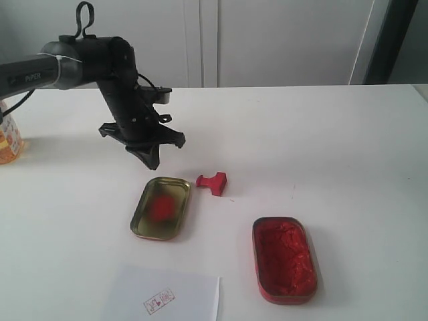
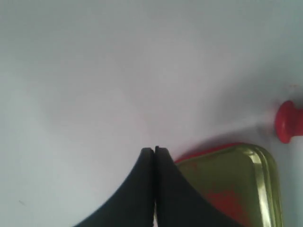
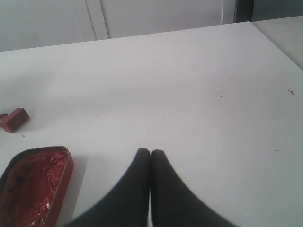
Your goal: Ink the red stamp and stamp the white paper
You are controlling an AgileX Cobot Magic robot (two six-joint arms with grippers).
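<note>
2 open tins: the gold tin point(image 1: 143, 215) on the left holds only a red smudge point(image 1: 162, 206); the red tin point(image 1: 256, 258), right and nearer, is packed with red paste point(image 1: 284, 257). The red stamp point(image 1: 212, 181) lies tipped over just right of the gold tin's far end. Left gripper point(image 1: 153, 162) is nearly shut on something small; right gripper point(image 3: 150, 152) is pinched together, empty.

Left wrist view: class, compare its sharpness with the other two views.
Left wrist view: blurred throughout, end effector, gold tin and stamp soft-edged. Exterior view: sharper, imprint on the paper visible. Right wrist view: mostly sharp, ink tin texture clear.
</note>
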